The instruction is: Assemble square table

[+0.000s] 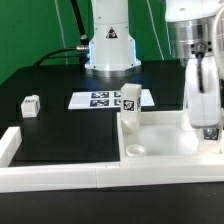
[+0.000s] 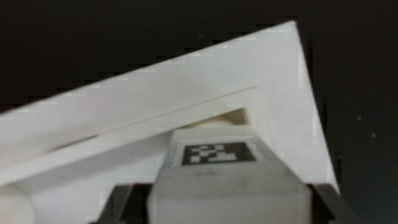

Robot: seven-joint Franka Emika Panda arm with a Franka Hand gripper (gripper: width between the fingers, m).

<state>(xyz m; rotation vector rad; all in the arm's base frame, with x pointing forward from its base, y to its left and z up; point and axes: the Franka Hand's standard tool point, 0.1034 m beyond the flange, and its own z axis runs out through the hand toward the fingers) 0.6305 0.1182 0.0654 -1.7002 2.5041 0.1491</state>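
The white square tabletop (image 1: 165, 140) lies rim up against the front wall, at the exterior view's right. One white tagged leg (image 1: 130, 101) stands upright in its far left corner. Another small leg (image 1: 30, 104) lies loose on the black table at the left. My gripper (image 1: 206, 124) hangs over the tabletop's right end. In the wrist view my gripper (image 2: 226, 206) is shut on a white tagged leg (image 2: 222, 160), its dark fingers (image 2: 121, 205) on both sides of it. The leg is over a corner of the tabletop (image 2: 267, 70). I cannot tell whether it touches the socket.
The marker board (image 1: 100, 99) lies flat behind the tabletop. Long white bars form a border wall along the front (image 1: 90, 177) and the left (image 1: 10, 146). The robot base (image 1: 108, 50) stands at the back. A green backdrop is behind it.
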